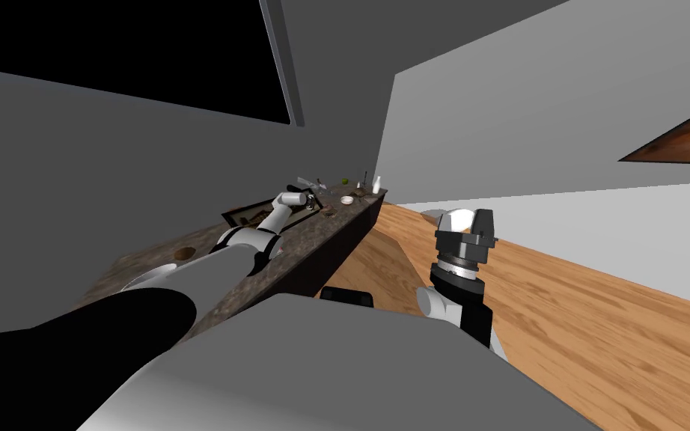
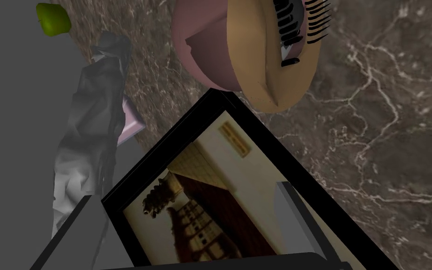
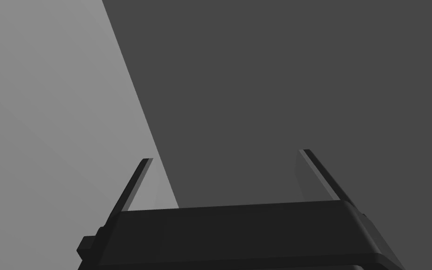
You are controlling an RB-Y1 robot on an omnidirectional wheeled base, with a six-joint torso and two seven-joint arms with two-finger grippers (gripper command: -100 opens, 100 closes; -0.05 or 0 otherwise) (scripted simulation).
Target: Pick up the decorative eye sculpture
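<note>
Left gripper (image 2: pixel 186 192) poised over marble counter (image 2: pixel 388 140), fingers apart, straddling black picture frame (image 2: pixel 238 154). Eye sculpture (image 2: pixel 257 56) (tan lid, black lashes, pink back) rests on counter just beyond frame corner, ungrasped. Wide opening likely suits its bulk. Right gripper (image 3: pixel 219 178) parked aside, fingers apart

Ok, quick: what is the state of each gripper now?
Left gripper: open, holding nothing; the eye sculpture lies ahead of it, not grasped.
Right gripper: open, holding nothing.
</note>
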